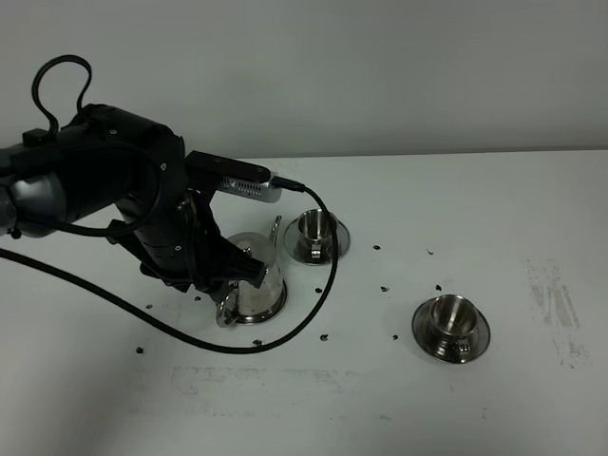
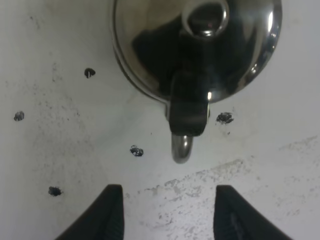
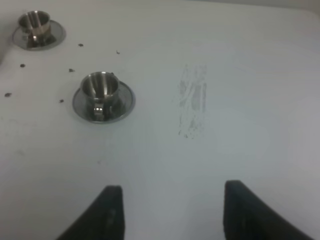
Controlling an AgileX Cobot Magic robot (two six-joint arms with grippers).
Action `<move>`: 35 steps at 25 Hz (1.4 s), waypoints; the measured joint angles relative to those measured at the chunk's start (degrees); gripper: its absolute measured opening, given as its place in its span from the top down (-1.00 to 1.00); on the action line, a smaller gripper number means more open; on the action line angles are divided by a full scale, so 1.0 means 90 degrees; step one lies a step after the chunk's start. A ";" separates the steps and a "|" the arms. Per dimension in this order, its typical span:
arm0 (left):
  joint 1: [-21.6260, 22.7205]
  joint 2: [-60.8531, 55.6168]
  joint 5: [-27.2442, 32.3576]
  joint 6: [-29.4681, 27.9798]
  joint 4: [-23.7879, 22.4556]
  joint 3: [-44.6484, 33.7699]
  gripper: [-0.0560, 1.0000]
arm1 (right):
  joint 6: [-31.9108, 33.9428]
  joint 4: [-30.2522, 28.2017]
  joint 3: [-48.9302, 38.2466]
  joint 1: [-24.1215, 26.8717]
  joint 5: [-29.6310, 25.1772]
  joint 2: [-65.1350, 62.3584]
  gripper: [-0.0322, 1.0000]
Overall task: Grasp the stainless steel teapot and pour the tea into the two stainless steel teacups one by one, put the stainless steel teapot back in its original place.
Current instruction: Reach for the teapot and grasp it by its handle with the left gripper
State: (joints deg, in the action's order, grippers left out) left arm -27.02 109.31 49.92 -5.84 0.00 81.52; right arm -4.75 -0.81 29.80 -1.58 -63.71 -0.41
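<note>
The stainless steel teapot [image 1: 256,283] stands upright on the table, spout [image 1: 276,230] toward the back and loop handle [image 2: 184,120] toward the front. I cannot tell its saucer apart from its shiny base. My left gripper [image 2: 167,195] hangs open a little short of the handle, with bare table between its fingers. One teacup [image 1: 316,231] sits on its saucer just right of the spout. The other teacup [image 1: 451,318] is at front right, also on a saucer. My right gripper [image 3: 167,195] is open over bare table, and both teacups [image 3: 100,86] [image 3: 35,22] lie well ahead of it.
The left arm [image 1: 142,204] and its black cable [image 1: 318,285] loop around the teapot and close to the nearer cup. Small dark specks [image 1: 385,287] dot the white table [image 1: 494,218]. A grey smudge [image 1: 556,304] marks the right side.
</note>
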 joint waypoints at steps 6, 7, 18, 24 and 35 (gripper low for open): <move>-0.0006 0.0289 -0.0398 0.0000 0.0000 0.0000 0.07 | 0.0000 0.0000 0.0000 0.0000 0.0000 0.0000 0.10; -0.0006 0.0331 -0.0454 0.0007 0.0000 0.0022 0.07 | 0.0000 0.0000 0.0000 0.0000 0.0000 0.0000 0.10; -0.0007 0.0908 -0.0354 0.0148 0.0141 0.0624 0.07 | 0.0000 0.0000 0.0000 0.0000 0.0000 0.0000 0.10; -0.0007 0.1022 -0.0336 0.0160 0.0248 0.0644 0.07 | 0.0000 0.0000 0.0000 0.0000 0.0000 0.0000 0.10; -0.0007 0.1022 -0.0427 -0.0088 0.0322 0.0644 0.07 | 0.0000 0.0000 0.0000 0.0000 0.0000 0.0000 0.10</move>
State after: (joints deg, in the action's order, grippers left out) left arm -27.08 118.51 46.08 -6.63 2.89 87.32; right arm -4.75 -0.81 29.80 -1.58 -63.71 -0.41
